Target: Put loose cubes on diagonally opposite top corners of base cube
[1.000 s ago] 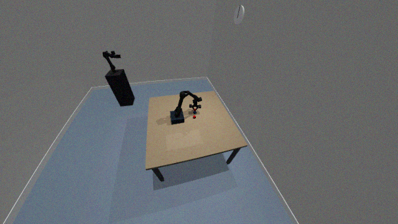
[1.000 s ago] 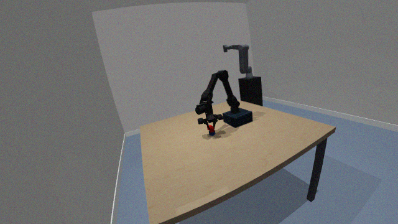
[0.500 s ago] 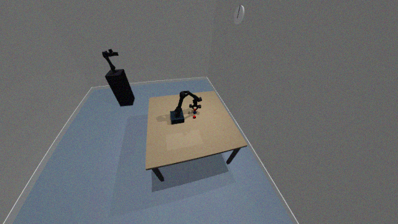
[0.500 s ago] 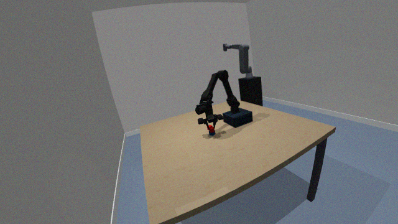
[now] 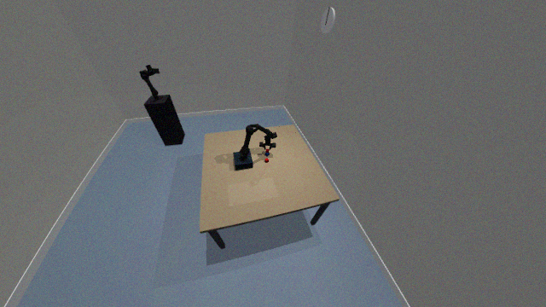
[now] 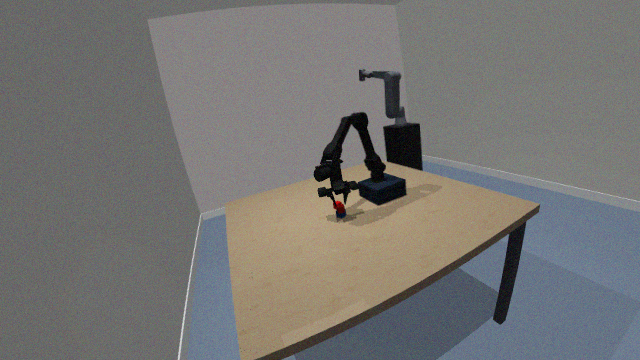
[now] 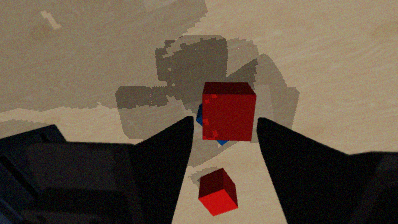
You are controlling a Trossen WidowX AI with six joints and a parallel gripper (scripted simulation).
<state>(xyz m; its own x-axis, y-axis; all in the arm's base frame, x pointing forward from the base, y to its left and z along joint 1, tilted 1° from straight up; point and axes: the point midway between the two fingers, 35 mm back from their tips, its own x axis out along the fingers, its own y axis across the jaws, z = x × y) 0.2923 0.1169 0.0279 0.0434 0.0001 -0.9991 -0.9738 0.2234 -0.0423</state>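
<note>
Black gripper [image 5: 267, 149] [image 6: 340, 202] [image 7: 225, 123] points downward with its fingers parted around a red cube [image 5: 267, 150] [image 6: 338, 205] [image 7: 228, 116], unclenched, with a sliver of space between that cube and each fingertip in the wrist view. From left to right in the top view, a second dark arm [image 5: 148, 81] [image 6: 392, 92] stands on a tall black pedestal [image 5: 165, 121] [image 6: 403, 146], beyond the left edge of the wooden table [image 5: 256, 213] [image 6: 400, 240]. On the table, nearer the left edge than the right and toward the far side, sits the dark blue base block [image 5: 243, 164] [image 6: 382, 192] of the working arm, which arches rightward to the gripper. Below the fingers is the blue base cube [image 5: 267, 153] [image 6: 341, 214] [image 7: 199, 116], mostly covered in the wrist view by the red cube, with blue corners peeking out; whether the two touch is unclear. Another red cube [image 5: 266, 160] [image 7: 217, 192] appears slightly toward the table's near edge from the blue one in the top view; what it rests on cannot be told. Farthest right, a pale round disc [image 5: 328, 20] is high on the wall.
</note>
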